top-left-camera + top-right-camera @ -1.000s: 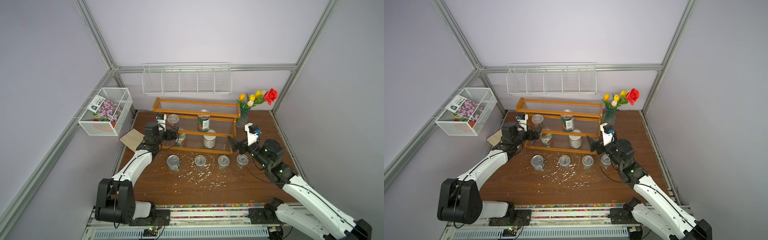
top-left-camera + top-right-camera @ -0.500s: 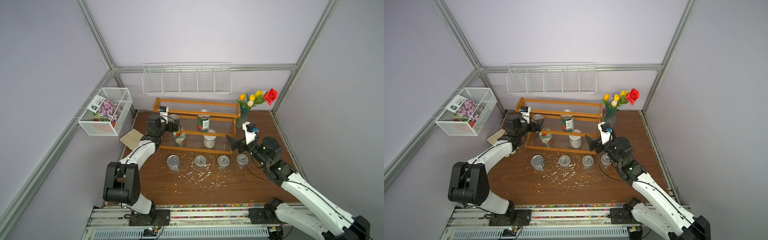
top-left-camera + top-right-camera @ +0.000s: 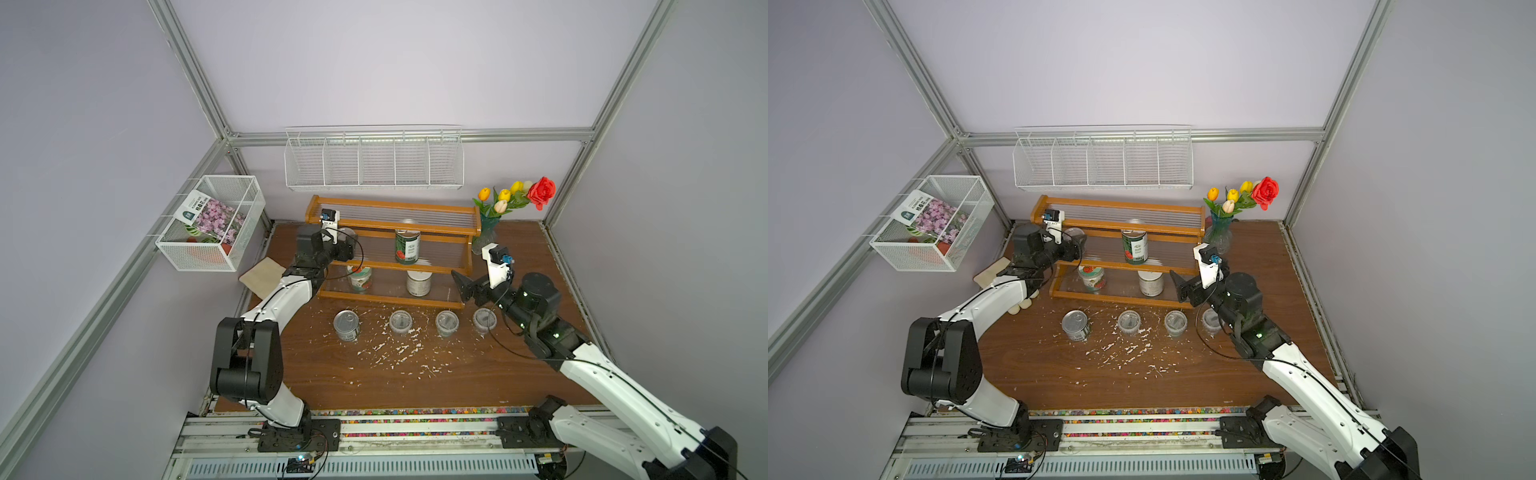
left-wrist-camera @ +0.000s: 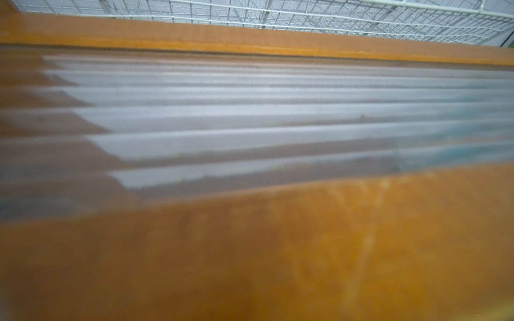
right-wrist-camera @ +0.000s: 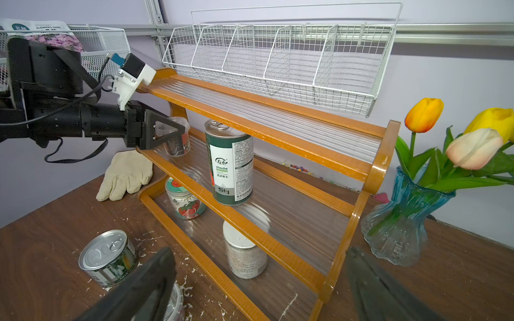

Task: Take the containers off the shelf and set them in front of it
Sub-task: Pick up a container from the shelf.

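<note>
Grips, by the look of it, a clear lidded cup [image 5: 175, 148] in the left pincer [image 5: 175, 134]: narrowed to the cup's width, one finger across the near side, the other hidden behind it. Comes in level from the left, probably because the top tier leaves little room to drop in from above. Finds that cup upright at the left end of the middle tier of the wooden shelf [image 3: 392, 297], seemingly resting there and not yet lifted clear. Shows nothing of the grip in the left wrist view, only blurred orange rail and ribbed clear tier. Holds the right pincer [image 3: 464, 286] wide open and empty just off the shelf's right end, aimed in toward the tiers, likely poised for a container on that side. Leaves on the shelf a tall labelled tin can [image 5: 230, 166] midway along the middle tier, and on the bottom tier a strawberry-lid jar [image 5: 185, 204] to the left and a white-lid jar [image 5: 244, 257] to the right. Counts as done a short pull-tab tin can [image 3: 346, 326] and three clear cups [image 3: 401, 322], set in a row on the desk [image 3: 415, 386] just in front of the shelf, spaced apart, presumably so a pincer fits around each.
</note>
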